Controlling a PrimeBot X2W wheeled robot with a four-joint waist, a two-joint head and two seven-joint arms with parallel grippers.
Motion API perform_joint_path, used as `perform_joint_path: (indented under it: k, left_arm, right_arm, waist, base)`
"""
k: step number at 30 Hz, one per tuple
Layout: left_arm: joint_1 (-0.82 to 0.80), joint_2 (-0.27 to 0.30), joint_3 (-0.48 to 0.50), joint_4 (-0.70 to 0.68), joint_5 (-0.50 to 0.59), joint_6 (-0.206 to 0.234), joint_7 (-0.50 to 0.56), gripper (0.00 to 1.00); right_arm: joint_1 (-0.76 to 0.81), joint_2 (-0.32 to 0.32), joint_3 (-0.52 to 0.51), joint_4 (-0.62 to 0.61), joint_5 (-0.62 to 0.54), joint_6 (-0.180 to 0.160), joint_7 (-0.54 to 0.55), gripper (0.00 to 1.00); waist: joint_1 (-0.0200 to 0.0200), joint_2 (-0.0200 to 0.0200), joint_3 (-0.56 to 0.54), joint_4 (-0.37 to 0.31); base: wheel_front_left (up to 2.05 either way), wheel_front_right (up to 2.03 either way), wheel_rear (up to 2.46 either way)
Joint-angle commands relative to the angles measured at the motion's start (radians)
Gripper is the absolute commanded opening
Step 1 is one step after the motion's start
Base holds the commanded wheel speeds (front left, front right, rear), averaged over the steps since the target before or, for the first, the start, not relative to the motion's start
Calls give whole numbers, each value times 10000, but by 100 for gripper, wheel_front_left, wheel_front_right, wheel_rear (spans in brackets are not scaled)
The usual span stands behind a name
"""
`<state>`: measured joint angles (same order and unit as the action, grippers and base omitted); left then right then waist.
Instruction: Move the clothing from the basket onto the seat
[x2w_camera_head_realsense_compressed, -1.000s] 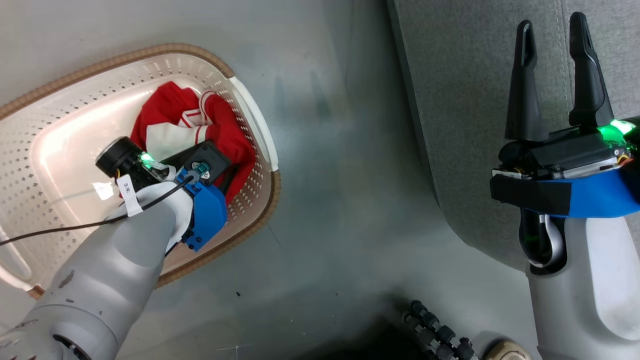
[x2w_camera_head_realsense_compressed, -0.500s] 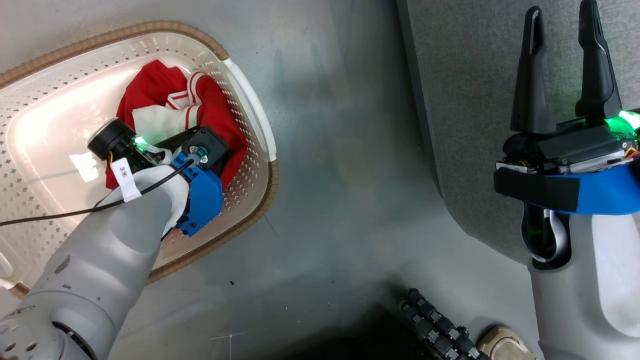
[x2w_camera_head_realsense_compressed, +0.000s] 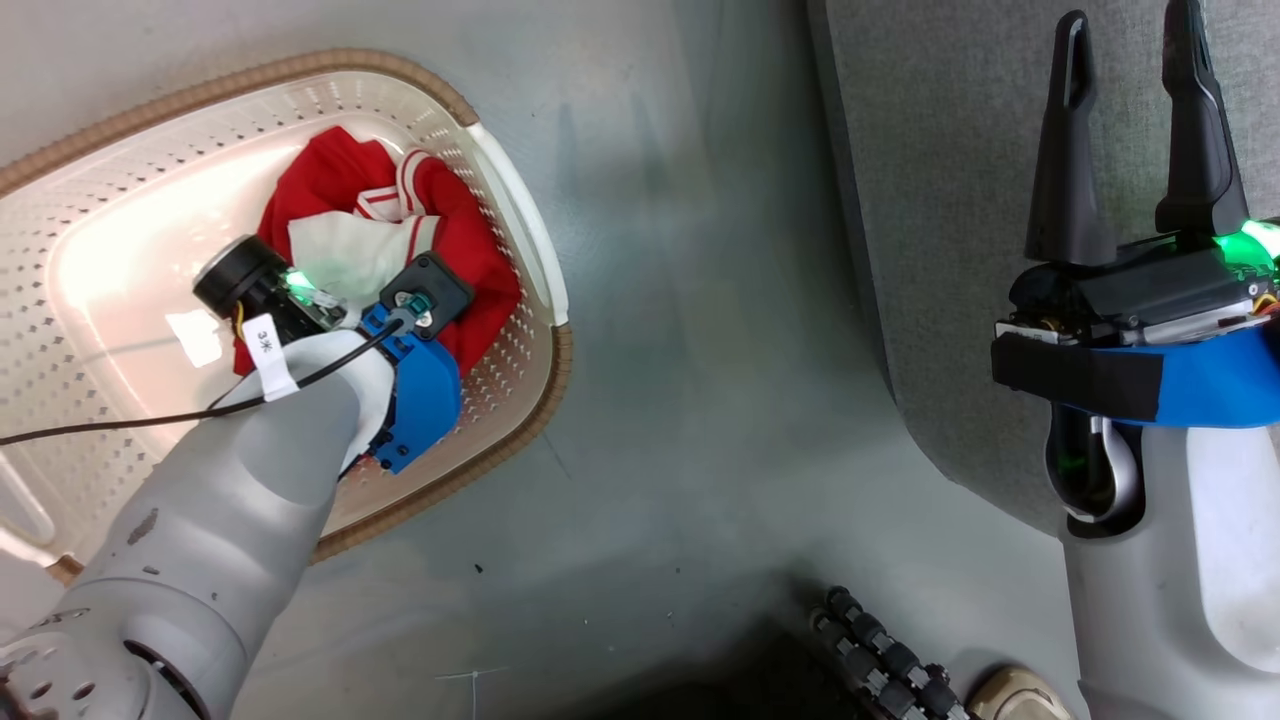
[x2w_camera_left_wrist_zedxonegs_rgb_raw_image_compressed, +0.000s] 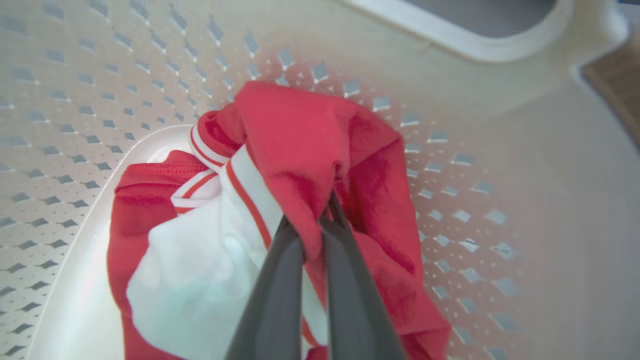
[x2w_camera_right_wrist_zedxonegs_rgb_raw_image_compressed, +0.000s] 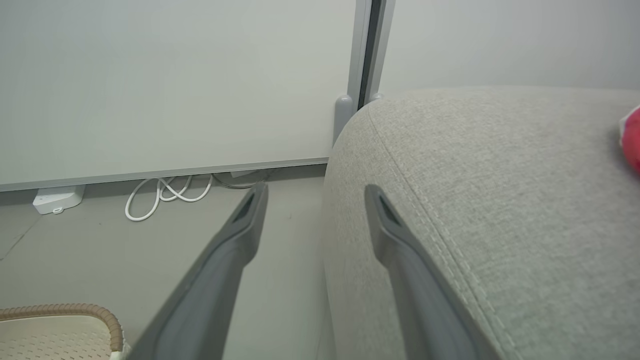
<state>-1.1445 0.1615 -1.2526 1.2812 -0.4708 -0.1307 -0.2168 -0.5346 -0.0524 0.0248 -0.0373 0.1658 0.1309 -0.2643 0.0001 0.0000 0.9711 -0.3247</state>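
Left gripper (x2w_camera_left_wrist_zedxonegs_rgb_raw_image_compressed: 310, 216) pinches crumpled clothing (x2w_camera_left_wrist_zedxonegs_rgb_raw_image_compressed: 300, 140), seemingly lengthwise along the basket (x2w_camera_head_realsense_compressed: 517, 236) wall; right gripper (x2w_camera_head_realsense_compressed: 1130, 30) spread.

cable tag (x2w_camera_head_realsense_compressed: 265, 350): white paper flag wrapped round the black cable (x2w_camera_head_realsense_compressed: 100, 428) above the left forearm (x2w_camera_head_realsense_compressed: 250, 480), head view; reads "3" plus one small character, probably 米
tag orientation: print runs along the flag, tilted to the frame
basket label (x2w_camera_head_realsense_compressed: 194, 338): none seen; white patch on the inner floor of the basket (x2w_camera_head_realsense_compressed: 490, 380) is glare
wrist views: no readable text
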Motion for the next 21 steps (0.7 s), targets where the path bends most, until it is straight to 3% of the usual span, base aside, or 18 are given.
perform_joint_path:
  k: [1,21]
  left_arm:
    - [83,-10,-27,-19,-60,10,-87,0]
    - [741,-557,480,-1606,-1075,10,-492,0]
  right_arm:
    - [-120,38,-49,42,-48,-3,-3,100]
    - [405,-251,-298,403,-605,-3,-3,100]
  waist:
    - [-1,0,-97,88]
    - [-1,0,-2095,1412]
  base:
    - [0,0,0]
    - [0,0,0]
